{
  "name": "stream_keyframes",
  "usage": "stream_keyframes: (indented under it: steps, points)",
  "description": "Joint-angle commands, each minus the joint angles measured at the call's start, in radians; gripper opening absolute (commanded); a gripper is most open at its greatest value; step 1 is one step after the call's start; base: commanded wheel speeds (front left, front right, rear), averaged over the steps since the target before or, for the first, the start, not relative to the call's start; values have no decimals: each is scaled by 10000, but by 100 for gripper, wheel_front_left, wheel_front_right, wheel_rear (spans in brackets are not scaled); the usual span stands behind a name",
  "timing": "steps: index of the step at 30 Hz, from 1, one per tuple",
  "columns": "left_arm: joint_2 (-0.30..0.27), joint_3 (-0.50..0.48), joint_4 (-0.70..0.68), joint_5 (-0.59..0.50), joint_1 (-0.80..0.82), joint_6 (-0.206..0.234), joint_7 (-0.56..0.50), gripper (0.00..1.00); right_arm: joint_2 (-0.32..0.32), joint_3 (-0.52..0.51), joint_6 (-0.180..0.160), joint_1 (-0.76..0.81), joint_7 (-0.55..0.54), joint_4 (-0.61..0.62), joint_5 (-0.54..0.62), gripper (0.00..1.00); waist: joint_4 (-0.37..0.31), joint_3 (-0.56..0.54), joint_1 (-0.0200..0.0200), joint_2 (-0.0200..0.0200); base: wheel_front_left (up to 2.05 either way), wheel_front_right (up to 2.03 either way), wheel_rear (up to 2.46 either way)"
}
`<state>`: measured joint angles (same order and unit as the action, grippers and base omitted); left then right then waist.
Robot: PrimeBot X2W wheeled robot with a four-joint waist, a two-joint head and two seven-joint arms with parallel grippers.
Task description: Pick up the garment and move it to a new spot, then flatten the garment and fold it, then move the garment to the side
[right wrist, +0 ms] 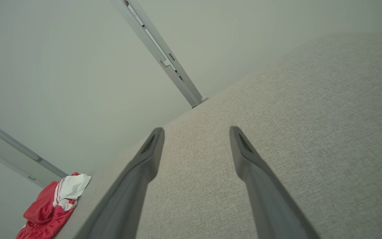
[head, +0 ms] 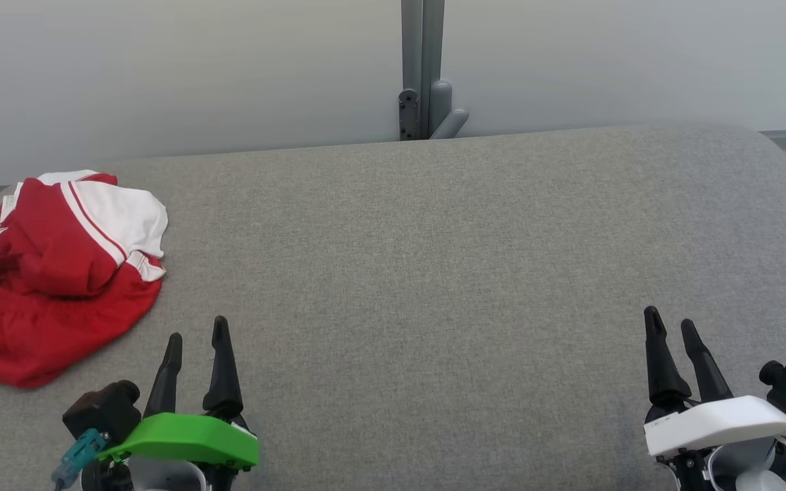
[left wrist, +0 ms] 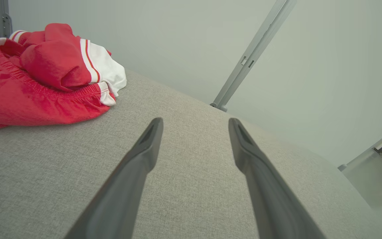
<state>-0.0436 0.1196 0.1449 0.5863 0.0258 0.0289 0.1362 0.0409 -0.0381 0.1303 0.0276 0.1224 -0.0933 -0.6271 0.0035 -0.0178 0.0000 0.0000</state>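
Far left edge of the red-and-white garment [head: 59, 286] beyond the head view's border.

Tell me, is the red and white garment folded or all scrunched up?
Scrunched up. The garment lies in a lumpy heap on the grey surface, red cloth bunched over the white part, edges uneven.

Soft, even, fairly bright light fills all three views, with no glare and only a faint, blurred shadow along the lower edge of the garment [head: 59, 273] at the left of the head view; the right part of the surface [head: 434, 273] there looks slightly cooler in tint. Both wrist views carry a greenish-grey cast and wide-angle bending, so the post [left wrist: 254, 53] leans across the frame. The fingers [left wrist: 131, 176] go soft toward the bottom edge, and the lower right corner of the left wrist view is hazy.
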Motion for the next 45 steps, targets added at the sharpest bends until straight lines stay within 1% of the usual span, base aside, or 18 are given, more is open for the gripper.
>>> stream_keyframes:
  steps: [1,18,34,45]
  points:
    - [-67,19,-135,-333,-83,60,105,100,70,44,4,28,97,91,276,100,0,-15,0,0,0,0,0]
    - [-76,153,-131,-2023,-331,76,515,100,87,227,5,220,557,319,1955,100,22,-75,0,0,0,0,0]
    - [-84,134,120,-3027,-466,23,818,100,100,441,5,365,912,432,3279,100,64,-118,0,0,0,0,0]
    - [-88,17,95,-3816,-552,148,1035,100,109,505,5,449,1145,524,4160,100,76,-131,0,0,0,0,0]
